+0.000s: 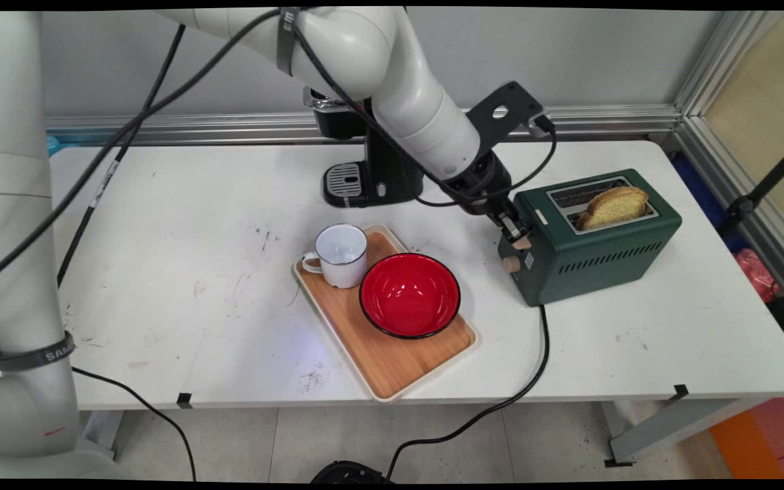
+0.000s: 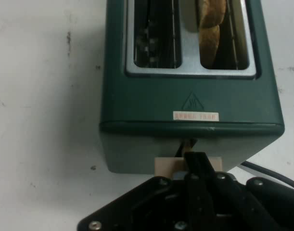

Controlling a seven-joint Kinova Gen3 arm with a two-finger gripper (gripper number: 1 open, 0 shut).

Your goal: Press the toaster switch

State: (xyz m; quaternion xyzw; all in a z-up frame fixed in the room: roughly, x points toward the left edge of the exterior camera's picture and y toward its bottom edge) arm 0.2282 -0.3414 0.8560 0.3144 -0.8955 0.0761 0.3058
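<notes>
A dark green two-slot toaster (image 1: 596,238) stands at the right of the table, and a slice of bread (image 1: 613,206) sticks up from its near slot. My gripper (image 1: 514,231) is at the toaster's left end, fingers shut together, their tips resting on the tan lever (image 1: 523,243) above a round tan knob (image 1: 511,264). In the hand view the toaster (image 2: 190,96) fills the top, with the bread (image 2: 209,33) in the right slot and the other slot empty. There the gripper (image 2: 197,161) presses against the lever (image 2: 166,167) on the toaster's end face.
A wooden tray (image 1: 392,367) in the middle carries a white mug (image 1: 341,255) and a red bowl (image 1: 410,294). Behind the arm stands a black coffee machine (image 1: 365,170). The toaster's black cord (image 1: 535,367) runs off the front edge.
</notes>
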